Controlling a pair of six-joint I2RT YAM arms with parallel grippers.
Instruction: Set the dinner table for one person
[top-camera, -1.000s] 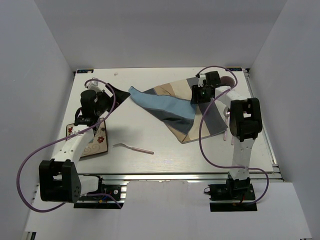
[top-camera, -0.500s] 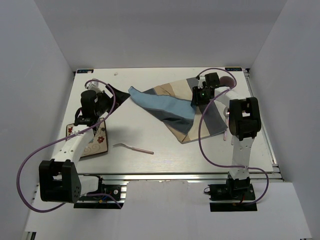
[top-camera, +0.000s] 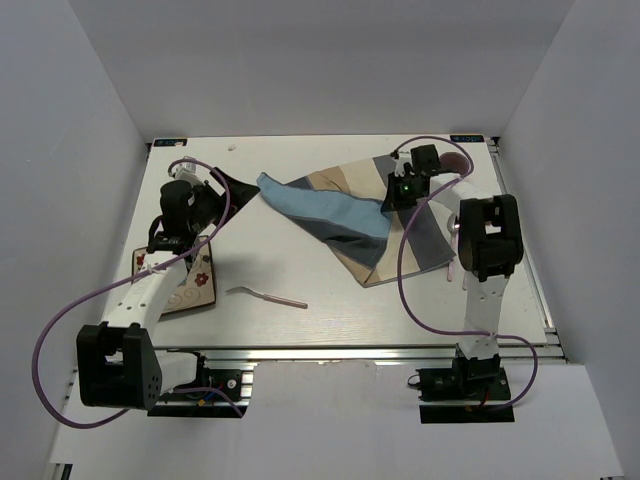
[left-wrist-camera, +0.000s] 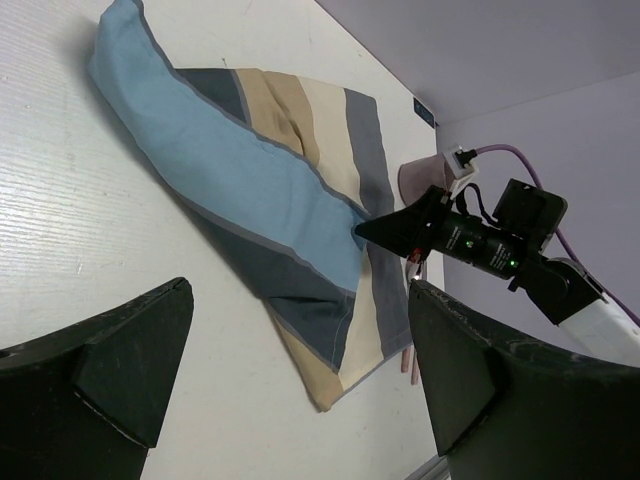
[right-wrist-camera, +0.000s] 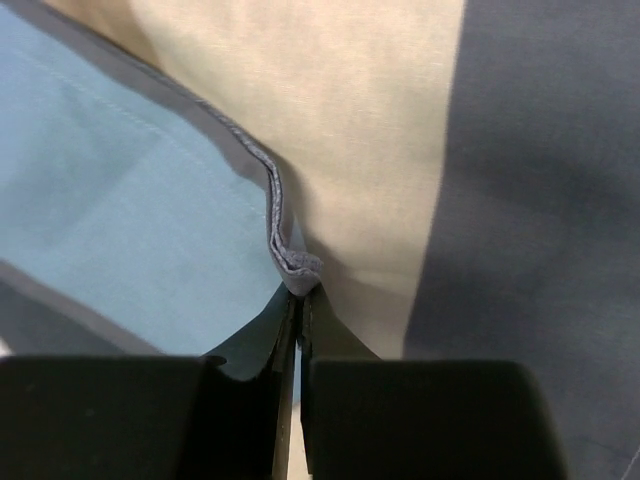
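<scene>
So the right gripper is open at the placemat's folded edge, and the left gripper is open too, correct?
No. The right gripper is shut on the placemat, pinching its folded edge; the right wrist view shows this. The left gripper is open, as you said.

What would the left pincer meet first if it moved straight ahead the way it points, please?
Probably the folded blue part of the placemat; the open left pincer aims at it, though depth is unclear and it could touch the table first.
</scene>
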